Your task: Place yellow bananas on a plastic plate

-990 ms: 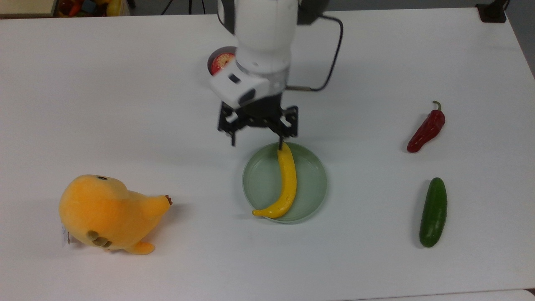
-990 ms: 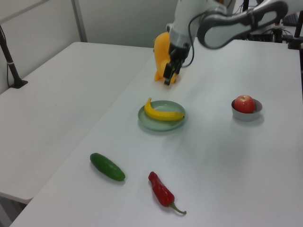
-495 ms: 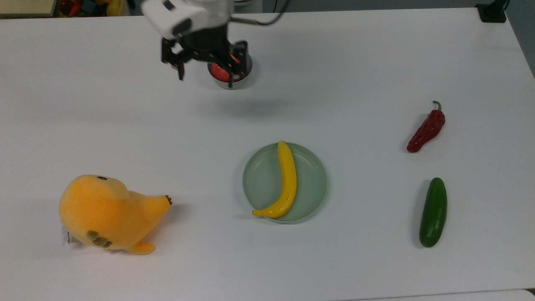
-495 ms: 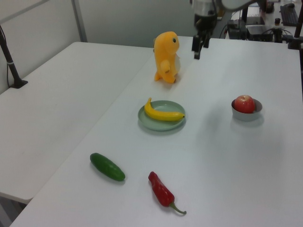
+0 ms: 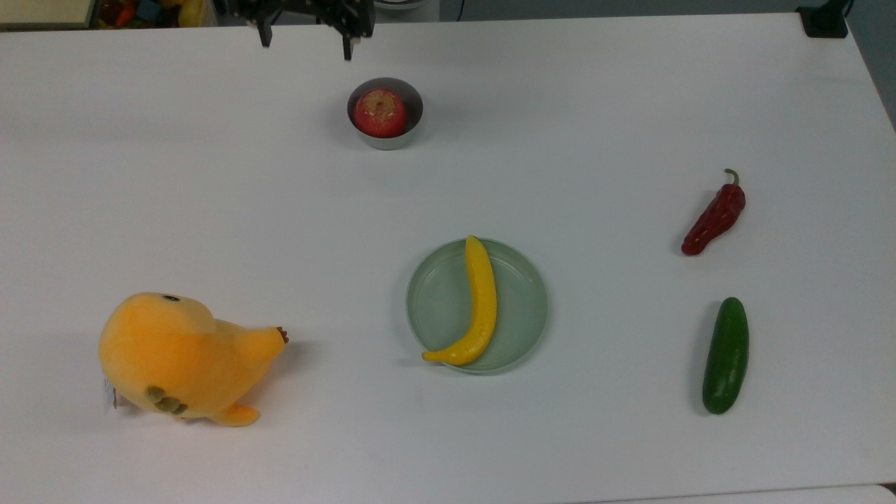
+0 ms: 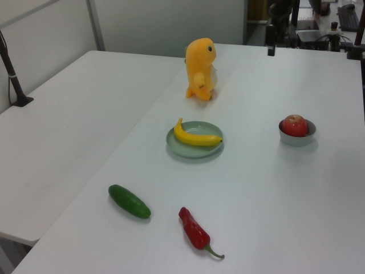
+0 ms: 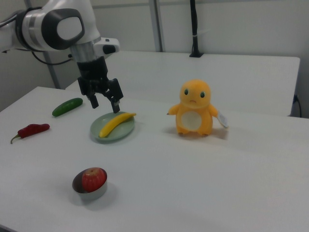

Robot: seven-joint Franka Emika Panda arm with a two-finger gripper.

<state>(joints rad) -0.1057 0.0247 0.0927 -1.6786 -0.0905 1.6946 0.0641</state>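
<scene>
Item 1. Yellow bananas [image 5: 481, 304]: one slender curved toy, lying flat in the plastic plate [image 5: 521, 308]. In the top view its upper tip reaches the plate's far rim and its lower tip juts just over the near-left rim. Nothing grips it.

Item 2. Plastic plate: pale green, round, shallow, near the middle of the white worktop [image 5: 210, 175]. The banana hides a strip of its floor.

Item 3. Gripper [image 5: 305, 43]: black, at the top view's upper edge, cut off above the fingers; two fingertips point down, spread well apart, jaws released and holding nothing. In the right view the gripper [image 7: 105, 102] hangs from the white arm [image 7: 58, 24], fingers apart, and overlaps the plate's far edge; whether it is over the plate or nearer the camera cannot be told from there. In the left view it is a dark shape at the far edge, hard to make out.

Item 4. Grey metal bowl [image 5: 413, 105] with a red apple [image 5: 379, 112] inside, well apart from the plate.

Item 5. Orange plush toy [image 5: 178, 357], on the top view's left.

Item 6. Red pepper [image 5: 714, 217] and green cucumber [image 5: 726, 355], on the top view's right, apart from each other.
</scene>
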